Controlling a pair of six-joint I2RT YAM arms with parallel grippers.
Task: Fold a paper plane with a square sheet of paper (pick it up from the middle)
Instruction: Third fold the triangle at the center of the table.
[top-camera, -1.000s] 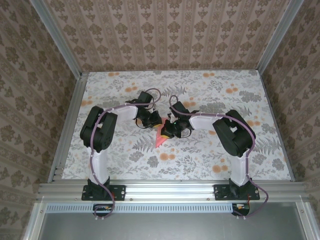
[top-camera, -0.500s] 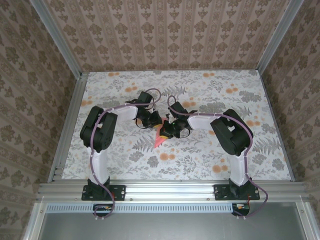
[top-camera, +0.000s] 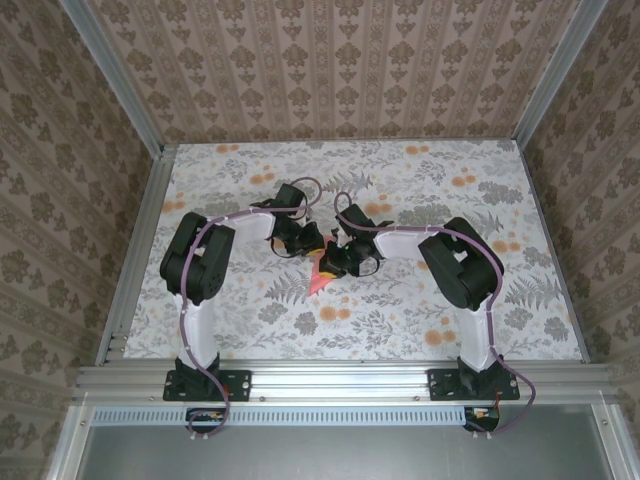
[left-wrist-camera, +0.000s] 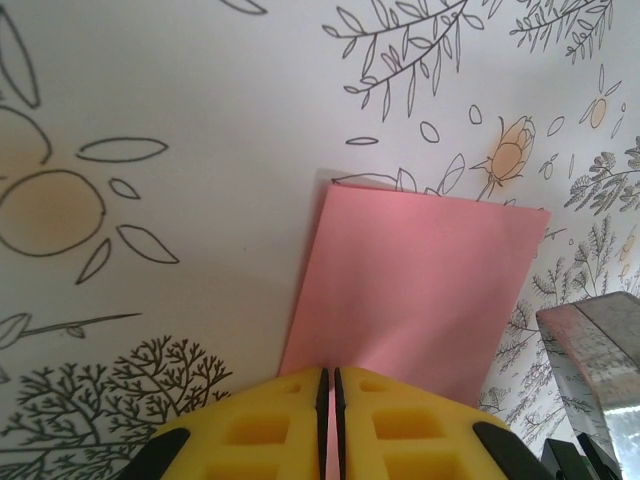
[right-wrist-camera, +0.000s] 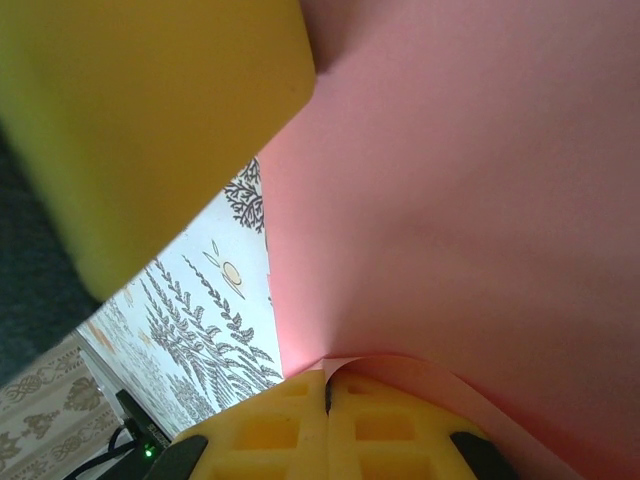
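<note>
The pink-red sheet of paper (top-camera: 321, 272) is lying on the middle of the table between both grippers, one pointed corner toward the near side. In the left wrist view the sheet of paper (left-wrist-camera: 420, 280) is a smooth oblong, and my left gripper (left-wrist-camera: 330, 372) is shut on its near edge. My left gripper (top-camera: 308, 240) sits just behind-left of the sheet. My right gripper (top-camera: 337, 259) is at its right side. In the right wrist view my right gripper (right-wrist-camera: 327, 382) is shut on a curled edge of the sheet of paper (right-wrist-camera: 470, 200).
The table (top-camera: 250, 320) wears a white cloth printed with grey leaves and orange flowers. A yellow finger of the left gripper (right-wrist-camera: 150, 120) looms close at the upper left of the right wrist view. Metal rails (top-camera: 340, 378) and patterned walls enclose the table.
The right arm has edged slightly left toward the left gripper. The paper stays pinched between both grippers in almost the same spot.
</note>
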